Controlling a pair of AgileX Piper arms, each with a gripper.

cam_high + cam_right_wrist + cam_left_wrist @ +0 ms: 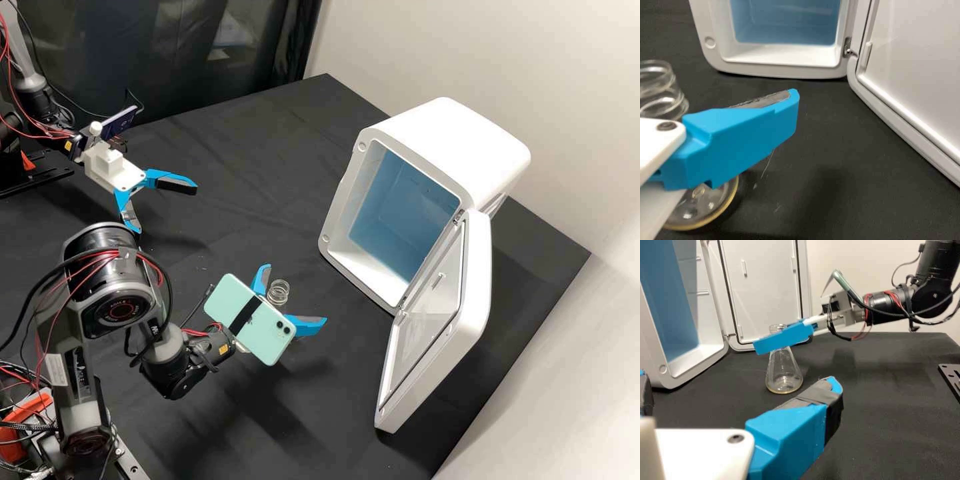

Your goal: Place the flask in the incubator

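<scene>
The flask [280, 291] stands upright on the black table [267, 153], just outside the white incubator [453, 143], well short of its blue interior. The incubator door [470, 320] hangs fully open to one side. The right gripper [293, 297] is spread apart, one finger on each side of the flask neck, with no clamping evident. The left gripper [165, 207] is likewise parted and empty, well apart from the flask.
</scene>
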